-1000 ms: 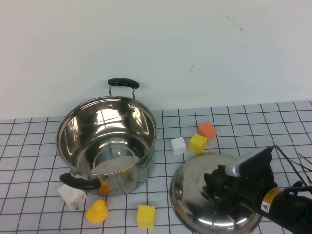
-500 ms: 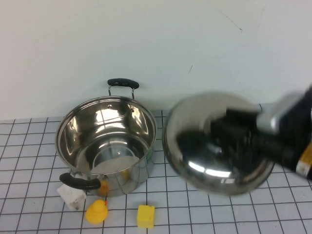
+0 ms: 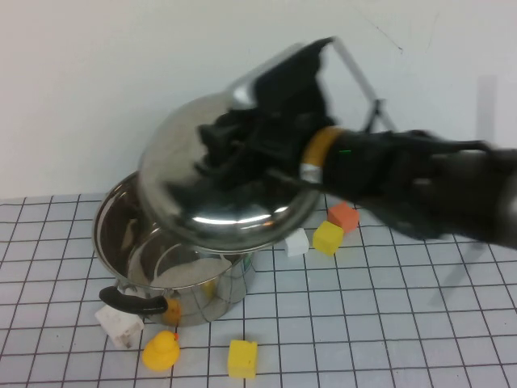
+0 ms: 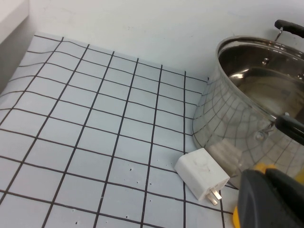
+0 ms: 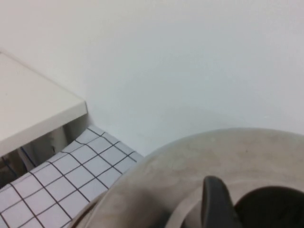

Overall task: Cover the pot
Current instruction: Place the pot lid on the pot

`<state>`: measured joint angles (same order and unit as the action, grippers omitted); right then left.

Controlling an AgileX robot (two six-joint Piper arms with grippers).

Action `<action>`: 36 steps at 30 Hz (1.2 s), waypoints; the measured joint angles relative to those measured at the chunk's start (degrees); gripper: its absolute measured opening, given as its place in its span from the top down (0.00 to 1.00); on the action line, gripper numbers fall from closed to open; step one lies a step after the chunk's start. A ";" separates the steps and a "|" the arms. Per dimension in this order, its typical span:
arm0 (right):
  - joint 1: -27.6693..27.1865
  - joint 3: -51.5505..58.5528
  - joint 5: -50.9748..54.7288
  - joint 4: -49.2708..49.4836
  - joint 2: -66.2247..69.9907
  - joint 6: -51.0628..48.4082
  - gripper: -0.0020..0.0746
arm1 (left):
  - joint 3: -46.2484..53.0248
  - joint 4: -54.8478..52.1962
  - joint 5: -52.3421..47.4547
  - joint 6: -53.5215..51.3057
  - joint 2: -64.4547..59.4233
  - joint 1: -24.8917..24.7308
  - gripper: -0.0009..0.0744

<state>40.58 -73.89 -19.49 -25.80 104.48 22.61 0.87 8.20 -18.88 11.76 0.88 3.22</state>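
The pot is a large shiny steel pot with two black handles, standing open at the table's left. It also shows in the left wrist view. My right gripper is shut on the black knob of the domed steel lid and holds it tilted in the air over the pot's far right rim. In the right wrist view the lid and its knob fill the lower part. My left gripper is shut and empty, held above the table in front of the pot; it is out of the high view.
A white charger plug and a yellow duck lie by the pot's front. A yellow block lies in front. White, yellow and orange blocks lie right of the pot. The wall is close behind.
My right gripper has lifted the lid off the table at the front right and carried it up and left, over the pot. The pot and blocks have not moved.
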 joint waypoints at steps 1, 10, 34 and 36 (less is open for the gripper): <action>0.45 -2.70 0.60 0.58 2.87 0.00 0.53 | 0.00 0.00 0.00 0.00 0.00 0.00 0.99; 2.55 -17.19 2.56 3.43 19.05 0.25 0.53 | 0.00 0.00 0.00 0.00 0.00 0.00 0.99; 4.34 -21.10 6.64 10.96 23.33 -0.47 0.53 | 0.00 0.00 0.00 0.20 0.00 0.00 0.99; 4.46 -21.24 6.64 10.96 23.33 -1.12 0.53 | 0.00 0.00 0.00 0.20 0.00 0.00 0.99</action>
<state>45.04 -95.14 -12.85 -14.83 127.81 21.49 0.87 8.20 -18.88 11.96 0.88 3.22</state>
